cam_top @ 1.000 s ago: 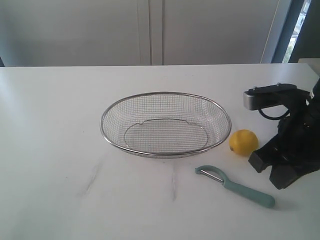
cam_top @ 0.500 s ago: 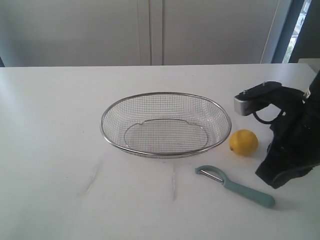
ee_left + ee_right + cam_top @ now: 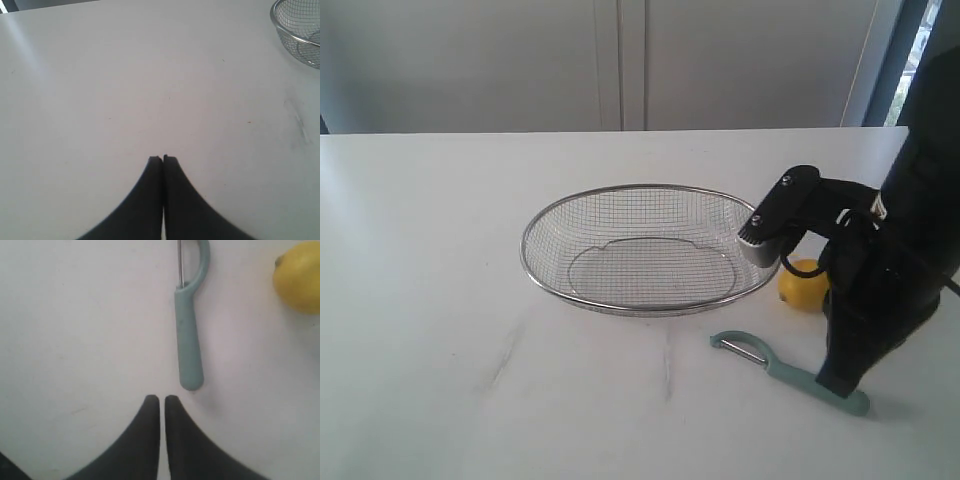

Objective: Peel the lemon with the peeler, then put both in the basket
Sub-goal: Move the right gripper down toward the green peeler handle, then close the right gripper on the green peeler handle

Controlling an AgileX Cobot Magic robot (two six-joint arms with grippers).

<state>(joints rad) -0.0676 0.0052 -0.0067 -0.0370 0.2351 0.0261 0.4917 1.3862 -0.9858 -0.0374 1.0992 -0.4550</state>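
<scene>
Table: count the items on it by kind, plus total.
Basket: 1
Lemon: 1
Peeler: 1
Total: 3

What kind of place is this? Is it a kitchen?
Probably a robot test lab set up like a kitchen: a bare white table, a black robot arm, and just a lemon, peeler and wire mesh basket laid out.
</scene>
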